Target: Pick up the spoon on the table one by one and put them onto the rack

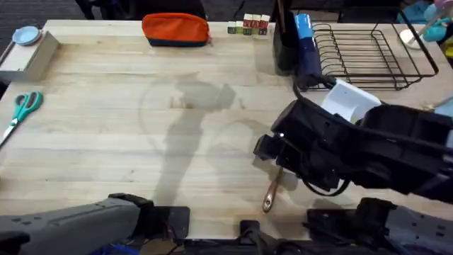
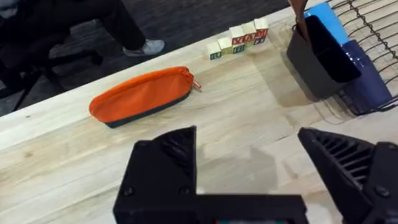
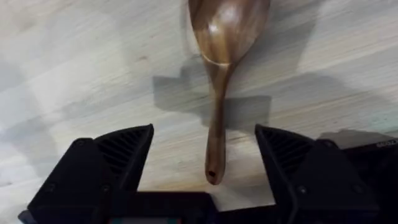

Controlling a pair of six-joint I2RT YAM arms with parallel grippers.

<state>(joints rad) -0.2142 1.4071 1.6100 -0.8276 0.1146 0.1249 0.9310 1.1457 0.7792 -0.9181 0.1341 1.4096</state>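
Spoon (image 3: 219, 74): lies on bench (image 1: 106, 142), lower right of overhead frame, handle running between spread fingers of right end effector (image 3: 205, 155); left end effector (image 2: 249, 162) spread, farther.

Letter blocks (image 2: 238, 40): print too small to read in overhead view, readable in left wrist view

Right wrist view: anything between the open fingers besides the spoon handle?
No. The spoon handle lies between the right gripper fingers, over bare table.

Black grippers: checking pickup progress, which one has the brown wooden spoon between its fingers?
The right gripper, open astride the brown wooden spoon's handle; the open left gripper has bare tabletop between.
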